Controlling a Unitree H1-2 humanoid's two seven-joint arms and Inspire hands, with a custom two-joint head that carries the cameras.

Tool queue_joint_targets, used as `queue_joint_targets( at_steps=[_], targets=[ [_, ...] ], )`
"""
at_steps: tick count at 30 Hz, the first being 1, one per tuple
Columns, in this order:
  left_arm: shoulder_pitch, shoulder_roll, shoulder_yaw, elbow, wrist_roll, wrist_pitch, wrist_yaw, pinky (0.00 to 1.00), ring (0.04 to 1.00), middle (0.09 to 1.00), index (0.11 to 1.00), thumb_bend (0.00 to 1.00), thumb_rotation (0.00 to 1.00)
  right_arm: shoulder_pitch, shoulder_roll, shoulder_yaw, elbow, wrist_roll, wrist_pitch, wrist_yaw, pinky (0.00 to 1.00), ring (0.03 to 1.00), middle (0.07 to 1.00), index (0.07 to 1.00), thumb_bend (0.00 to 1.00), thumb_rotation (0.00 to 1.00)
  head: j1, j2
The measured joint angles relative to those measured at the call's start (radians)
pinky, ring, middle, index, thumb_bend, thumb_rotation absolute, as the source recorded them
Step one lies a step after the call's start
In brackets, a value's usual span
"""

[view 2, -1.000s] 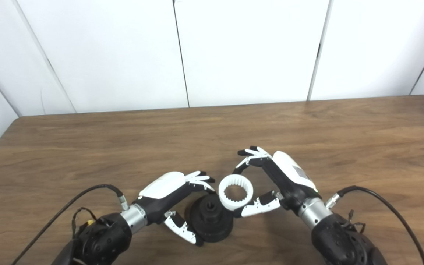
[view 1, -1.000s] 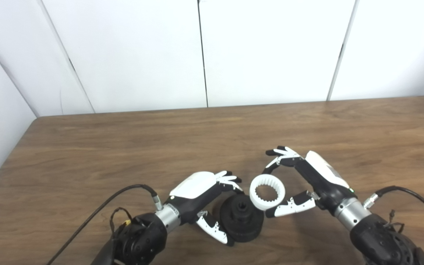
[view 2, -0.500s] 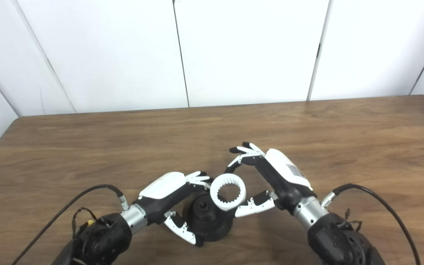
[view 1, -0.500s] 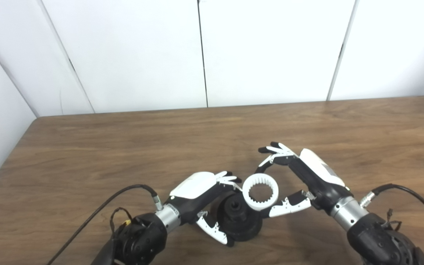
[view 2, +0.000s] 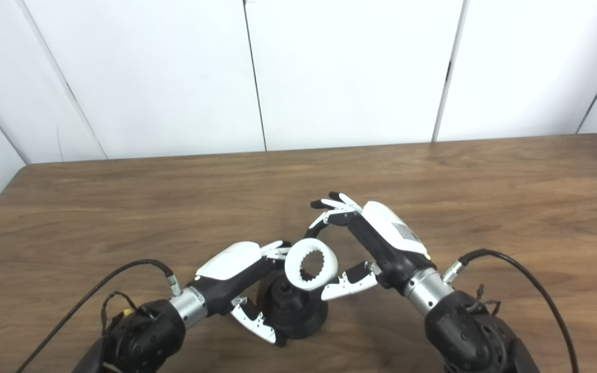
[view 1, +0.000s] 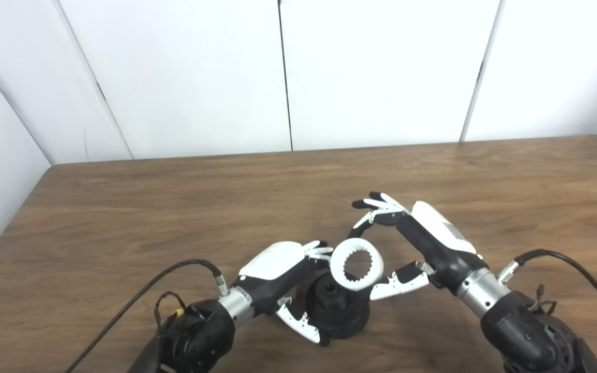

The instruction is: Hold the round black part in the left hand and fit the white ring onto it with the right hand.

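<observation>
White ring (view 1: 356,263), pinched by right robot hand (view 1: 412,243), partly hides left robot hand (view 1: 290,269)-held black part (view 1: 337,313).

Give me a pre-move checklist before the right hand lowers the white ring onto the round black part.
1. Left hand grips the round black part: ok.
2. Right hand holds the white ring between fingers and thumb: ok.
3. Ring centred over the part's raised hub: not ok, it sits up and right of it.
4. Ring level with the part: not ok, tilted.
5. Ring's inner teeth aligned with the hub: cannot tell.
6. Black part resting on the table: ok.
</observation>
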Motion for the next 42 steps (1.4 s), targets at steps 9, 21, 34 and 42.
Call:
queue_joint_targets(
  at_steps=[9, 21, 34, 42],
  targets=[
    [-0.001, 0.0, 0.001, 0.0, -0.003, -0.001, 0.0, 0.87, 0.98, 0.921, 0.702, 0.93, 0.19, 0.014, -0.001, -0.028, 0.002, 0.001, 0.001, 0.0, 0.91, 0.982, 0.885, 0.491, 0.52, 0.17, -0.006, 0.0],
    [-0.001, 0.0, 0.002, 0.001, -0.004, -0.004, 0.0, 0.87, 0.981, 0.923, 0.703, 0.92, 0.2, 0.015, 0.003, -0.051, 0.0, 0.017, 0.003, 0.0, 0.91, 0.979, 0.88, 0.491, 0.52, 0.17, -0.003, 0.003],
    [-0.003, 0.0, 0.003, 0.001, -0.004, -0.004, -0.001, 0.87, 0.98, 0.925, 0.705, 0.92, 0.2, 0.015, 0.023, -0.049, -0.007, 0.047, 0.018, 0.003, 0.91, 0.98, 0.886, 0.491, 0.52, 0.16, -0.002, 0.005],
    [-0.003, 0.0, 0.004, 0.009, -0.004, -0.013, 0.006, 0.87, 0.981, 0.927, 0.704, 0.92, 0.2, 0.015, 0.042, -0.026, -0.022, 0.034, 0.019, 0.003, 0.9, 0.972, 0.883, 0.491, 0.52, 0.17, 0.002, 0.006]
  ],
)
